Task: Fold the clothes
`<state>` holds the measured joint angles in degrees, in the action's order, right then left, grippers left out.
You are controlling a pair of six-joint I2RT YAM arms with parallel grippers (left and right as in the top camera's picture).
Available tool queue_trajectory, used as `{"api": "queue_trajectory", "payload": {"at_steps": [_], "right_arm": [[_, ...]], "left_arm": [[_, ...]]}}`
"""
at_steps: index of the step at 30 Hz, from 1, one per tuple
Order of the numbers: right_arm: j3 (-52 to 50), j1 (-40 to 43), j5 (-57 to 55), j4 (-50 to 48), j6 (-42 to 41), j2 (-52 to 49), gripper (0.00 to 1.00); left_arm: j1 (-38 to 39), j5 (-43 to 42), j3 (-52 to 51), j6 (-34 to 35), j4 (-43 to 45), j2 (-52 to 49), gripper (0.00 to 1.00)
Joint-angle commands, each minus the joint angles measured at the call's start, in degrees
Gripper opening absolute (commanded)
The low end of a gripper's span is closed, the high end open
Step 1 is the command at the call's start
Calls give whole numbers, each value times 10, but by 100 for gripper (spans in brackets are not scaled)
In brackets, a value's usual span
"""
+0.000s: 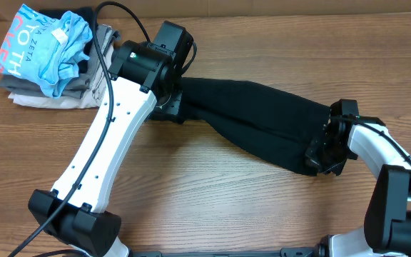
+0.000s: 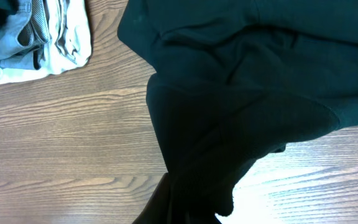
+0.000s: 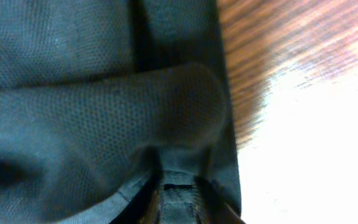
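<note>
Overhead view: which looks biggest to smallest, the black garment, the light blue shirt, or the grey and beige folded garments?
1. black garment
2. light blue shirt
3. grey and beige folded garments, mostly covered by the shirt

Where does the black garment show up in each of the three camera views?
Overhead: the black garment runs as a slanting band across the middle.
Left wrist: the garment fills the centre and right.
Right wrist: the garment fills the left and centre, close up.
Shared landmark: the wood table, bare beside it in all three.
</note>
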<state>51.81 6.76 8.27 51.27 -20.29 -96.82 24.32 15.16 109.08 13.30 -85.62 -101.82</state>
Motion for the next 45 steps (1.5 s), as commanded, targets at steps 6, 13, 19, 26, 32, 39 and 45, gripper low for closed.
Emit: {"api": "queue_trajectory", "payload": {"at_steps": [6,13,19,26,32,39,45], "right_arm": [[79,-3,3,68,-7,-16,4],[134,-3,3,119,-3,15,4],[118,-5,1,132,8,22,35],[33,-18,2,83,7,22,57],[-16,-23,1,15,-6,22,54],[-16,-23,-23,-3,-10,22,45],[-16,-23,-23,-7,-10,22,19]], "left_arm": [[-3,-1,12,0,4,-1,4],[-3,1,12,0,4,-1,4],[-3,1,12,0,4,-1,4],[-3,1,12,0,6,-1,4],[-3,1,12,0,6,-1,4],[-3,1,12,0,6,-1,4],[-3,1,12,0,6,-1,4]]}}
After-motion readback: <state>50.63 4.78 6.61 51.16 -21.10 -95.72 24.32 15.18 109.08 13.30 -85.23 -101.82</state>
